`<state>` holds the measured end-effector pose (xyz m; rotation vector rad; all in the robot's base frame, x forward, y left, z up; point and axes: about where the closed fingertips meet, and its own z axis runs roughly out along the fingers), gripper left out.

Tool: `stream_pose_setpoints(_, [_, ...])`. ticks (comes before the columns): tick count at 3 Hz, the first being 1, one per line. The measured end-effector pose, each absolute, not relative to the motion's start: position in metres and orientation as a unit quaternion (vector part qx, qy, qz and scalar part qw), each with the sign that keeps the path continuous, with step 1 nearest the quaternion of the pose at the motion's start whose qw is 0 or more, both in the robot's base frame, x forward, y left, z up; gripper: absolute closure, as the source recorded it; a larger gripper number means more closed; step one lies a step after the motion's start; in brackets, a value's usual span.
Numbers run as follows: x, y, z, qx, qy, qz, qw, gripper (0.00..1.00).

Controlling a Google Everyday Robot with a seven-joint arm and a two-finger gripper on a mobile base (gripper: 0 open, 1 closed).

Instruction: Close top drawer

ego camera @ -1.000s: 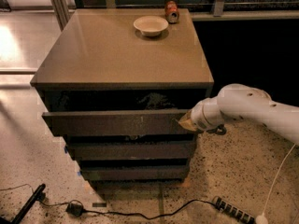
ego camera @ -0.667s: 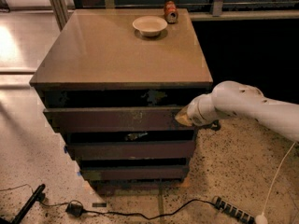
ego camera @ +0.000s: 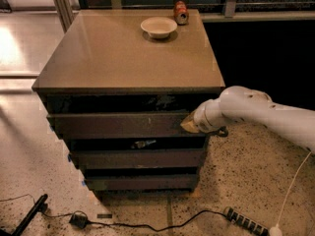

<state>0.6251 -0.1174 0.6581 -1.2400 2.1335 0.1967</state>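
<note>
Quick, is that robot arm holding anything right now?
End effector: at the right end of the top drawer front; closed.

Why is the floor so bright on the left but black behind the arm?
Camera view: light glares off the shiny floor at the left; right of the cabinet hardly any light falls, so it looks black; the cabinet's top shades the open top drawer, with the gripper at its front's right end.

gripper [ego camera: 190, 125] at right end of top drawer [ego camera: 118, 125] front; arm [ego camera: 266, 113] cut off by right edge. drawer interior too dark to read.
</note>
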Motion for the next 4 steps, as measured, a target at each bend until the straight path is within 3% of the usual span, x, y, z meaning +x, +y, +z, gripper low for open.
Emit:
stream_pose_setpoints(3, [0.527,-0.195,0.653,-0.420,0.850,0.077,0.308,1.00])
stream_pose_setpoints(4, [0.522,-0.202,0.651,-0.415,0.853,0.076,0.306,1.00])
